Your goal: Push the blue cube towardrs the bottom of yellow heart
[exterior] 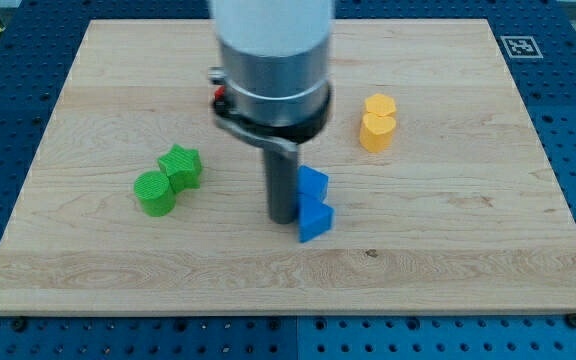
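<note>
Nearest you, two blue plastic blocks (314, 203) sit stacked in view, touching the right side of my tip (283, 218) — a bare rod, nothing held. Your yellow heart block (377, 131) lies up and right of my tip, so the push runs rightward.

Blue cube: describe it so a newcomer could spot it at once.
On the wooden board, find the dark rod just left of centre. My tip sits against two touching blue blocks on its right; the blue cube is the upper one, farther from the view's bottom.
</note>
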{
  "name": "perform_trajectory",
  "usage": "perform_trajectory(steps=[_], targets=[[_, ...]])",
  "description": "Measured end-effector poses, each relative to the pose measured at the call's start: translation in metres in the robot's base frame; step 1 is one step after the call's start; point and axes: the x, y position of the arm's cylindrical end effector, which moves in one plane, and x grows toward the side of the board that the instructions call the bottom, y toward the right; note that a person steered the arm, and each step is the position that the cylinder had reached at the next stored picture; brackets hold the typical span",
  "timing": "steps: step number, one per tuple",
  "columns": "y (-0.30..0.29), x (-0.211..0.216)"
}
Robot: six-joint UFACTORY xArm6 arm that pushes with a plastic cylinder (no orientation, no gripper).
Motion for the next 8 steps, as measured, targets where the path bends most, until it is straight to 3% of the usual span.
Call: perform_trajectory(steps=[1, 4, 8], targets=[[0.034, -0.003], [-0.031, -0.025], [0.056, -0.039]])
